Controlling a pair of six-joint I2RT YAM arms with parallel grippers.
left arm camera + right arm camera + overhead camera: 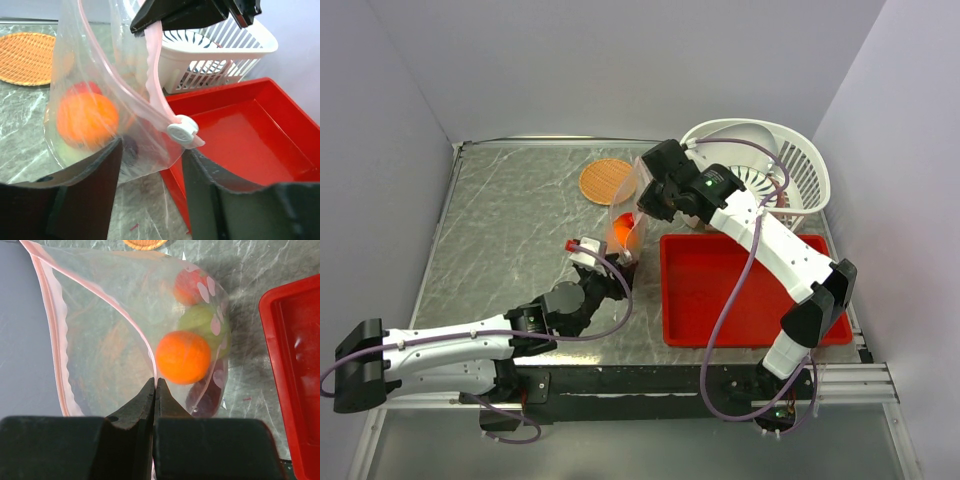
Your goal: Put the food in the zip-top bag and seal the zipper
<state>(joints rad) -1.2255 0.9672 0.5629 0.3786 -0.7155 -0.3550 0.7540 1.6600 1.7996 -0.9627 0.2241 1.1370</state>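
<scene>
The clear zip-top bag (110, 340) hangs upright over the table and holds the food: an orange ball (182, 356), a pale green ball (200, 320), a red-orange fruit (189, 286) and a dark piece at the bottom. My right gripper (155, 382) is shut on the pinkish zipper strip (155, 85) at the bag's top (625, 225). A white slider (182, 131) sits on the strip. My left gripper (151, 150) is open, its jaws on either side of the bag's lower corner just below the slider, not touching it.
The red tray (740, 285) lies right of the bag, close to my left gripper's right finger. A white slotted basket (770, 160) stands behind the tray. A flat orange-brown disc (606, 181) lies behind the bag.
</scene>
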